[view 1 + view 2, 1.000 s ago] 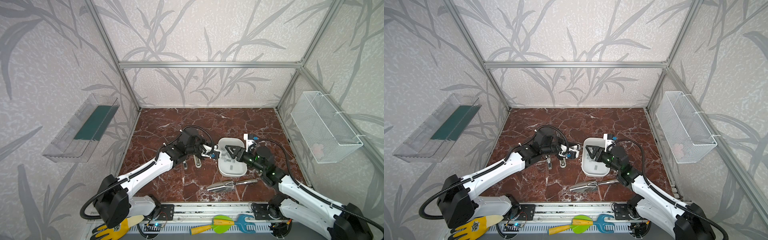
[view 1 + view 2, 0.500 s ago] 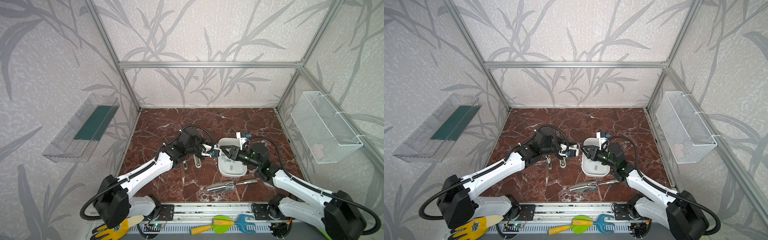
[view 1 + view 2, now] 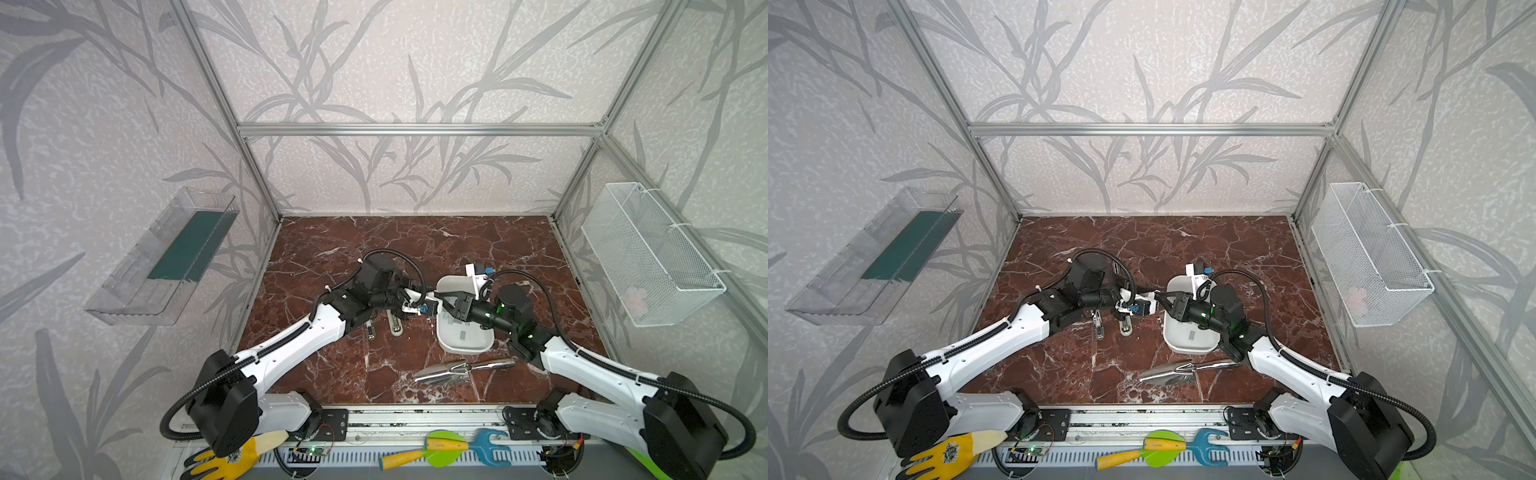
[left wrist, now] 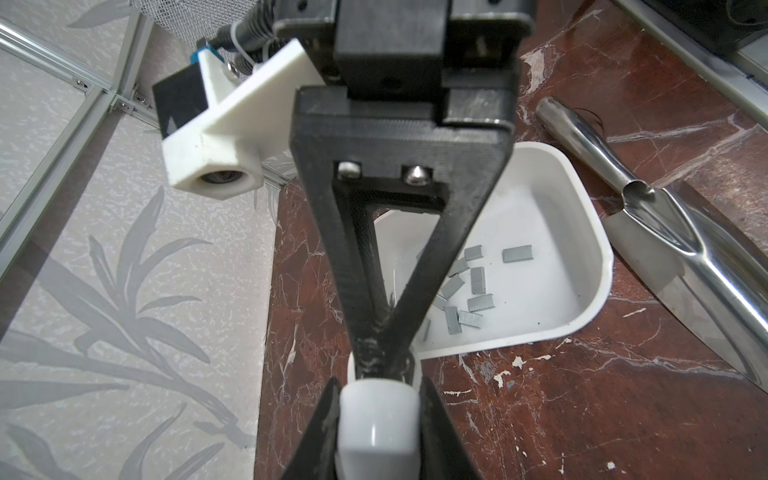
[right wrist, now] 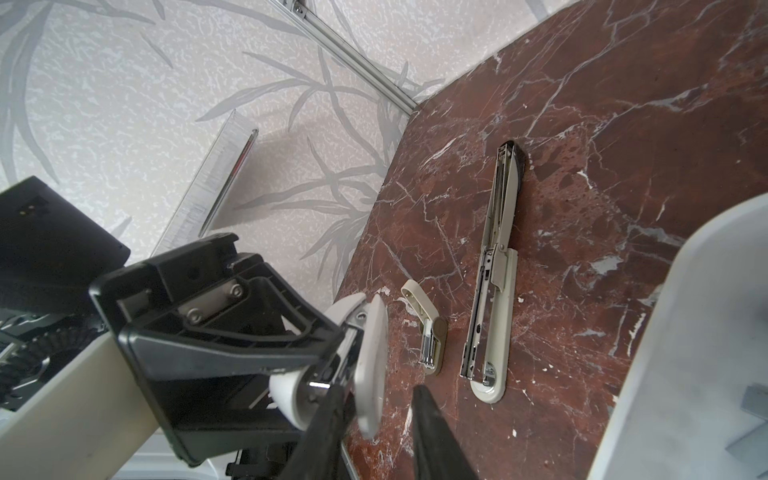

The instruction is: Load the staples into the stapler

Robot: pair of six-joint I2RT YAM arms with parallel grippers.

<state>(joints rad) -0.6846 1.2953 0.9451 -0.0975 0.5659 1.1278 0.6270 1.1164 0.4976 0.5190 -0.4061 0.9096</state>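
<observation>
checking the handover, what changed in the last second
The right gripper swung from over the white tray leftward to the white stapler part held in the left gripper, and its jaws narrowed around that part's end; a firm grip cannot be confirmed. Unchanged: the left gripper stays shut on the part, the staples lie in the tray, the stapler base and metal scoop on the table.

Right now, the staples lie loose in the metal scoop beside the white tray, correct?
Not quite. The staples lie loose in the white tray, not in the metal scoop, which lies beside the tray on the table. The left wrist view shows this.
</observation>
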